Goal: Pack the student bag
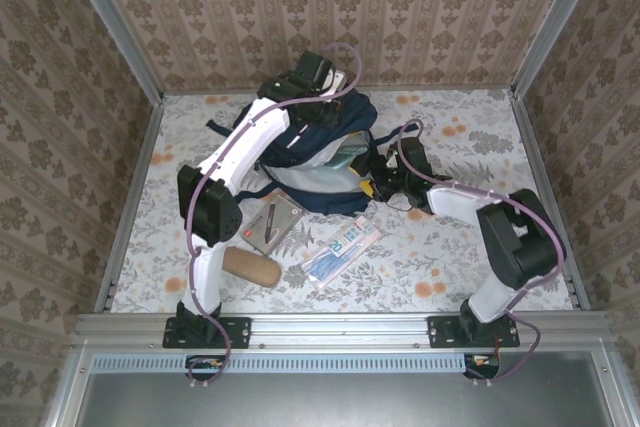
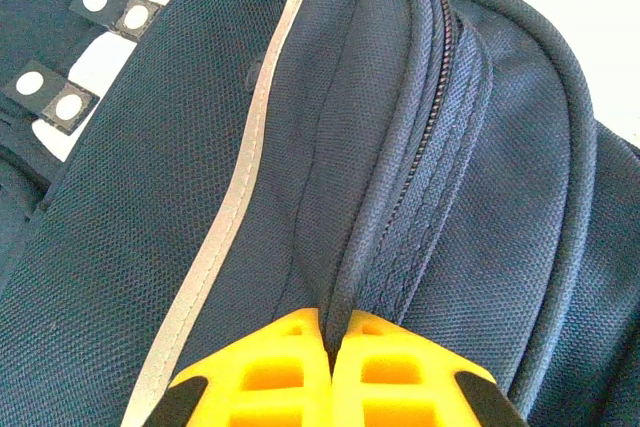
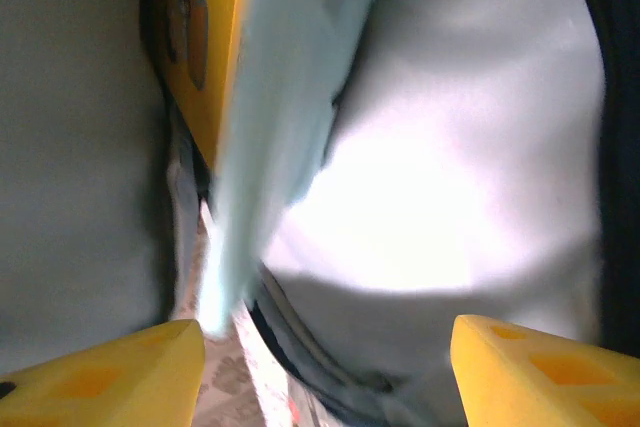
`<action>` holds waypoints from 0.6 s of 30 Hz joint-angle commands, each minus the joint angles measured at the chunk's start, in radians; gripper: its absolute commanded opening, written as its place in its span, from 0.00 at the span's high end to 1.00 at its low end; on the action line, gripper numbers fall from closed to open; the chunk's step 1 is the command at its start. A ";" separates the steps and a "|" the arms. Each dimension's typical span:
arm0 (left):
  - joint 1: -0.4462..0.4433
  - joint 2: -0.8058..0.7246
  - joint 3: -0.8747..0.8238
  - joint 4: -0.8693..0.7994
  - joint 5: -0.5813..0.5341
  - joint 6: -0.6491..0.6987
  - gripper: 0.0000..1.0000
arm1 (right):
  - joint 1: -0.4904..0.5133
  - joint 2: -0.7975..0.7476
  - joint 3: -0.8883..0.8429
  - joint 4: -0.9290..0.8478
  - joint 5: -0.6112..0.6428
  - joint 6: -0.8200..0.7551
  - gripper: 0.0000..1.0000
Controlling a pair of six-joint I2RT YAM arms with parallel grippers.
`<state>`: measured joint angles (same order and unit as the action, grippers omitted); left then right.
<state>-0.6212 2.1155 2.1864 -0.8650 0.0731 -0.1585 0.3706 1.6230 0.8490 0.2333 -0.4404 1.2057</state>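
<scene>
Student bag [image 1: 300, 137] lies on the desk [image 1: 460, 247], its mouth facing the right claw [image 3: 325, 357], which is spread before a pale blue book [image 3: 290, 97] against the grey lining [image 3: 450, 147]. Left claw [image 2: 330, 347] pinches the bag's top fabric. It should hold that fold high while the right backs straight out.

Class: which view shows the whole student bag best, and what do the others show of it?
Top external: nearly the whole bag shows, open. Left wrist: a close patch of navy fabric, stripe and zip, pinched by the shut left gripper. Right wrist: blurred pale lining past the open right gripper.
</scene>
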 commanded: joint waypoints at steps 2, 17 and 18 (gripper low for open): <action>-0.004 -0.076 0.004 0.051 0.017 -0.030 1.00 | 0.004 -0.134 0.004 -0.263 0.044 -0.152 0.33; 0.011 -0.101 0.009 0.052 0.013 -0.026 1.00 | 0.109 -0.276 -0.094 -0.393 0.144 -0.236 0.33; 0.011 -0.106 0.007 0.053 0.011 -0.026 1.00 | 0.114 -0.280 -0.098 -0.386 0.150 -0.235 0.34</action>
<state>-0.6182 2.1071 2.1860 -0.8631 0.0746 -0.1585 0.4667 1.3827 0.7650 -0.1249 -0.3466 0.9920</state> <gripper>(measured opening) 0.048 0.667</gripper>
